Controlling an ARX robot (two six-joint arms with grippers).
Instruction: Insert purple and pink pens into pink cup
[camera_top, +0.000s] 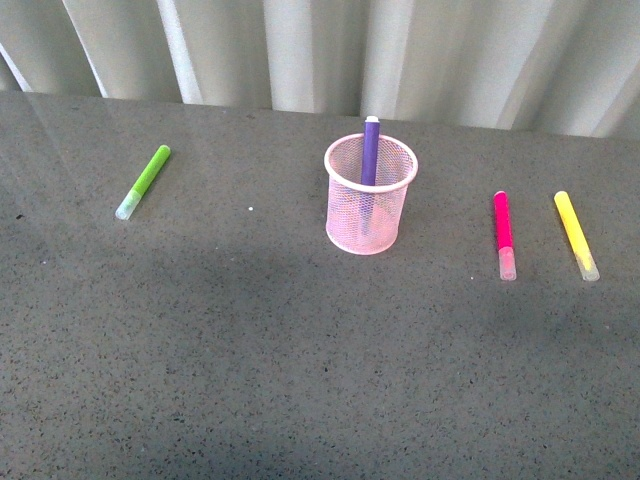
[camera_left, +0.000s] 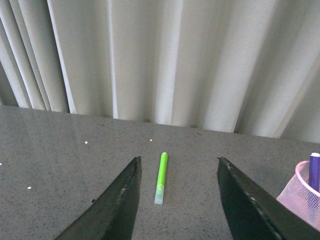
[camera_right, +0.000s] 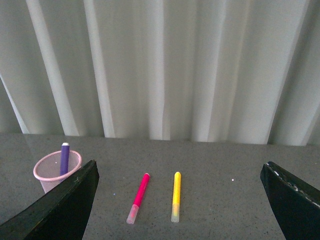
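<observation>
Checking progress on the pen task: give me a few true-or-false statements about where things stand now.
1. The purple pen stands in the cup. True.
2. The pink pen is in the cup too. False: it lies on the table, right of the cup.
3. The yellow pen lies beside the pink pen. True.
4. The right gripper holds a pen. False: it is open and empty.
5. The green pen lies right of the cup. False: it lies to the left.
</observation>
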